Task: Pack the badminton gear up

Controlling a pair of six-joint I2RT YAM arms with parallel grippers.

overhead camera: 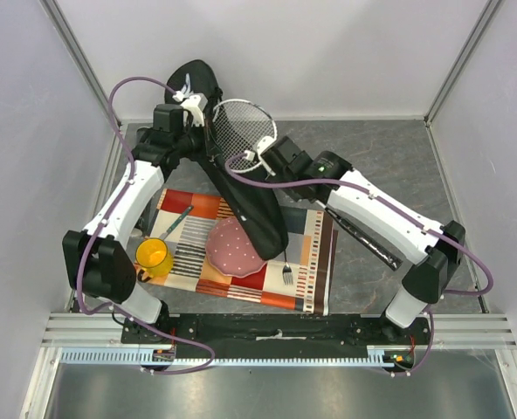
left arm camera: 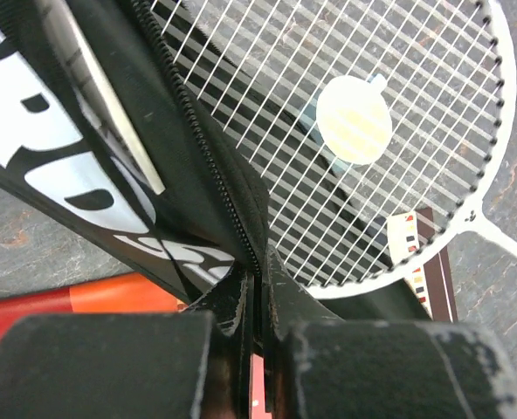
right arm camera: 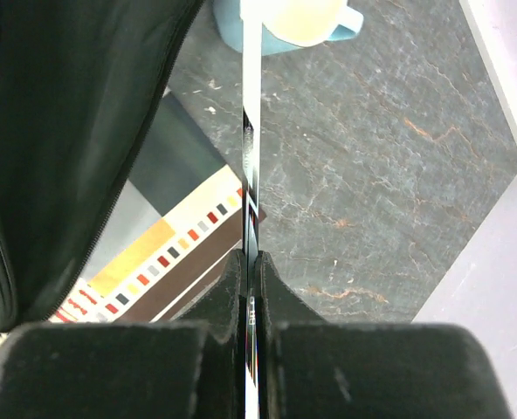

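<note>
We've got the left gripper pinched shut on the racket bag zipper edge. The right gripper clamps the racket shaft. The head sits just right of the opening (shaft roughly along the bag), so it probably goes in leftward.

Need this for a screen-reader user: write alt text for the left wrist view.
The left claw is shut on the zippered edge of a black fabric racket bag with white lettering. Beside it is a white-framed strung racket head, with a light blue cup showing through the strings, above a grey stone-patterned table.
</note>
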